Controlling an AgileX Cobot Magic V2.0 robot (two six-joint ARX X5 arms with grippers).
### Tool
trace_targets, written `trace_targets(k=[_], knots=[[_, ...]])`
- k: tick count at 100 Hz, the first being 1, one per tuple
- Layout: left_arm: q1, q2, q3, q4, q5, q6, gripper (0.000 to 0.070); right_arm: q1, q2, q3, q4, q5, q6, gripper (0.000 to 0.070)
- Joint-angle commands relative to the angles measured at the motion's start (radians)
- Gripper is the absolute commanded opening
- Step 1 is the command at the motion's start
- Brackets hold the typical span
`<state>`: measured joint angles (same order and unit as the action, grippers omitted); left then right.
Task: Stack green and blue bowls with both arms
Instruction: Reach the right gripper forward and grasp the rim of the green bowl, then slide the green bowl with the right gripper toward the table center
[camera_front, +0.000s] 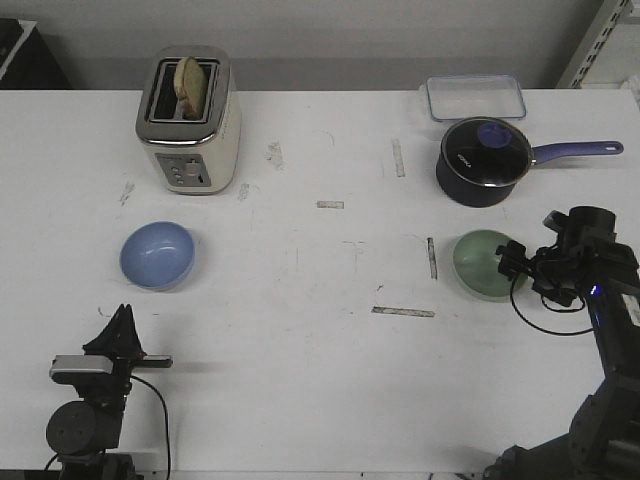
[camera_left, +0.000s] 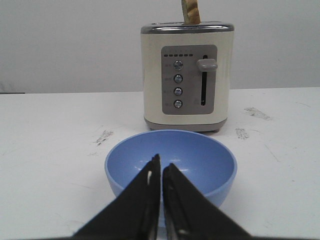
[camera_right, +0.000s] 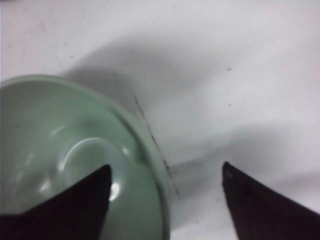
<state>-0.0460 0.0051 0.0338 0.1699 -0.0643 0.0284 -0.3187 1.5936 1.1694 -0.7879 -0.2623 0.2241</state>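
Inspection of the white table (camera_front: 300, 330), largest item to smallest; one toaster (camera_front: 188, 120) at upper left of the front view with one slice of bread (camera_front: 190, 82) standing in its slot; one dark blue lidded saucepan (camera_front: 484, 160) at upper right, handle pointing to the right edge; one clear lidded container (camera_front: 475, 98) just behind it; two bowls, one of each colour; several short strips of tape (camera_front: 403, 312) on the surface

Governing relation: the green bowl (camera_front: 488, 264) lies right of centre, and the right gripper (camera_front: 520, 266) sits at its right-hand rim; in the right wrist view its fingers (camera_right: 75, 205) are spread wide, one over the bowl's interior and the other outside over bare table, so the rim (camera_right: 150, 150) runs between them; nothing is pinched yet; judgement: the coming move is a closure on that rim, and the right arm is plainly the nearer to this bowl

The blue bowl (camera_front: 157, 254) rests at centre left, well apart from the green one; the left gripper (camera_front: 122, 330) stands near the lower left corner, short of the bowl; in the left wrist view its fingers (camera_left: 145, 200) are pressed together, empty, aimed straight at the blue bowl with the toaster beyond; bowls being round, neither has a long axis to align with

Count: two arms, two bowls, unstacked
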Motion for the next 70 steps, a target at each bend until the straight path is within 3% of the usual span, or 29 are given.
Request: trace_targets(k=[1, 9, 20, 51, 70], knots=[[0.001, -0.002, -0.021, 0.011, 0.001, 0.008, 0.0002, 0.0, 0.026, 0.015, 0.011, 0.0, -0.011, 0.0258], [0.001, -0.002, -0.021, 0.011, 0.001, 0.008, 0.0002, 0.0, 0.031, 0.015, 0.016, 0.001, -0.011, 0.0121], [0.001, -0.002, -0.021, 0.011, 0.001, 0.008, 0.0002, 0.0, 0.031, 0.015, 0.033, 0.009, -0.009, 0.0001], [0.001, -0.002, -0.021, 0.011, 0.001, 0.008, 0.0002, 0.035, -0.036, 0.016, 0.032, 0.027, -0.008, 0.0001], [0.001, -0.002, -0.021, 0.011, 0.001, 0.008, 0.0002, 0.153, -0.09, 0.016, 0.037, 0.027, 0.044, 0.0001]])
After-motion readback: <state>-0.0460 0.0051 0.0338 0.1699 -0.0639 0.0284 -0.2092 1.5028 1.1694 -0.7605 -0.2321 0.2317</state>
